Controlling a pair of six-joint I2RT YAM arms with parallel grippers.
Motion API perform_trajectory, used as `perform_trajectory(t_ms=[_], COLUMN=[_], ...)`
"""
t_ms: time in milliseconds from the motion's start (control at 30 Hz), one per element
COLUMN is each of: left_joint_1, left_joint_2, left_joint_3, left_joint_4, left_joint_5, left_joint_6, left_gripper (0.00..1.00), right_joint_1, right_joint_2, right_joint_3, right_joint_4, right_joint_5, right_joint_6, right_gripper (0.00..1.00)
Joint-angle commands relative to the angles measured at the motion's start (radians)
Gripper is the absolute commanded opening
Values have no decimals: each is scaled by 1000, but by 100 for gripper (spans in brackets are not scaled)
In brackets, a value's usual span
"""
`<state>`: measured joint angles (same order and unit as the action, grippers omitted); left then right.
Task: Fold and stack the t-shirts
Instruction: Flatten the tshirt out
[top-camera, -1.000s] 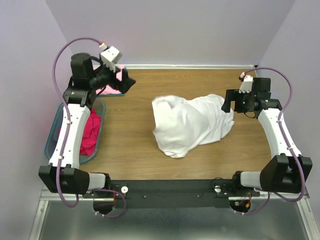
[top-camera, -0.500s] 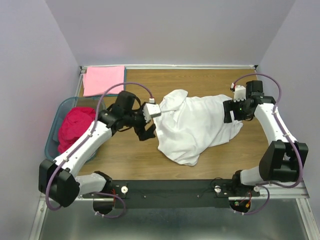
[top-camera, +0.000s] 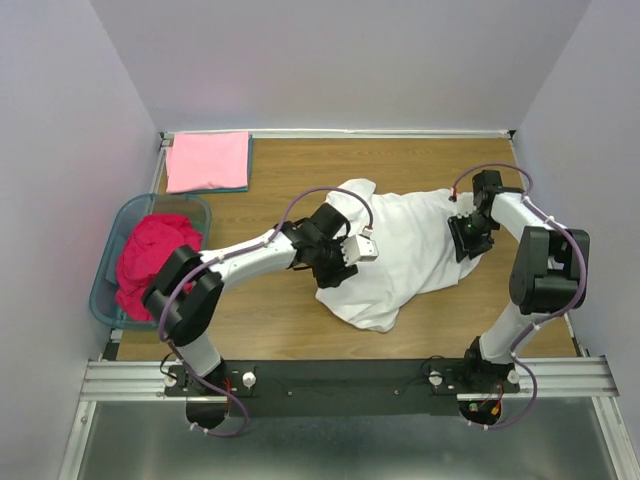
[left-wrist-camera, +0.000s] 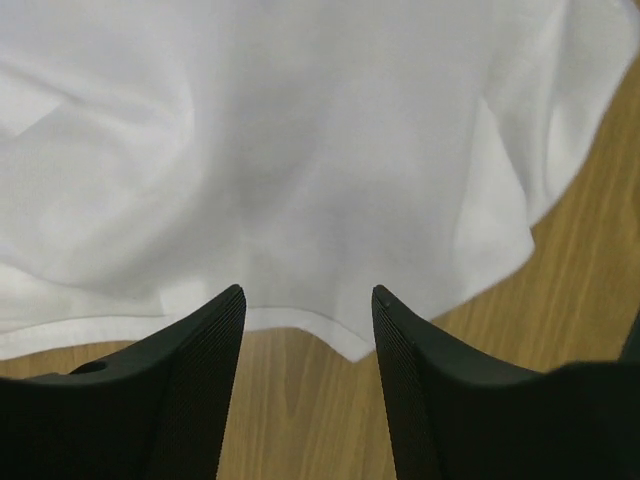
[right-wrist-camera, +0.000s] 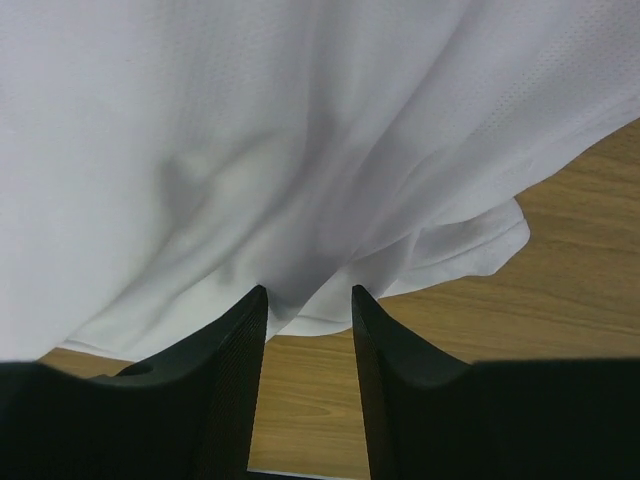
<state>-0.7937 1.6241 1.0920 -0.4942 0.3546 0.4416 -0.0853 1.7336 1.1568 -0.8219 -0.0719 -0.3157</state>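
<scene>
A crumpled white t-shirt lies mid-table. My left gripper is low at its left edge. In the left wrist view that gripper is open, the white hem lying between its fingertips over bare wood. My right gripper is at the shirt's right edge. In the right wrist view it stands open with a narrower gap, and a fold of white cloth hangs between the tips. A folded light pink t-shirt lies at the back left. A magenta t-shirt is bunched in the basket.
The teal plastic basket sits at the table's left edge. Walls close in the table at the back and on both sides. Bare wood shows in front of the white shirt and at the back right.
My left arm swung from the back left corner down to the white shirt's left edge. My right gripper dropped to its right edge. Both jaws have narrowed. The shirt has spread out.
</scene>
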Motion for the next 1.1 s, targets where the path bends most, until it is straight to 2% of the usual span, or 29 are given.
perform_trajectory(t_ms=[0,100,267,367,400,500,567,600,633,800,967,1067], left_joint_1=[-2,4,71,129,146,201,215,220,225,283,335,361], left_joint_2=[97,161,178,132,117,50,0,-10,-15,88,308,423], left_joint_3=[32,26,-29,-58,-64,-81,-52,-26,9,371,693,819], left_joint_4=[45,25,-30,-85,-107,-213,-309,-332,-360,-334,-230,-205], left_joint_5=[-100,-135,-167,-190,-192,-190,-149,-135,-120,6,9,14], left_joint_6=[19,42,71,103,114,187,261,270,273,207,66,11], left_gripper=[52,39,30,26,24,22,23,25,34,60,71,74], right_joint_1=[-5,5,48,68,68,68,62,56,49,-2,-16,-19], right_joint_2=[50,60,-9,-92,-114,-210,-244,-256,-250,-82,151,251], right_joint_3=[23,-3,-94,-135,-132,-94,-25,9,38,246,440,585], right_joint_4=[3,-3,-54,-150,-230,-380,-413,-405,-390,-232,-138,-137], right_joint_5=[76,118,130,77,-9,-113,-149,-175,-189,-224,-220,-241], right_joint_6=[-8,-28,-98,-167,-212,-291,-299,-281,-263,-79,38,89], right_gripper=[45,41,38,38,38,38,42,43,46,48,48,49])
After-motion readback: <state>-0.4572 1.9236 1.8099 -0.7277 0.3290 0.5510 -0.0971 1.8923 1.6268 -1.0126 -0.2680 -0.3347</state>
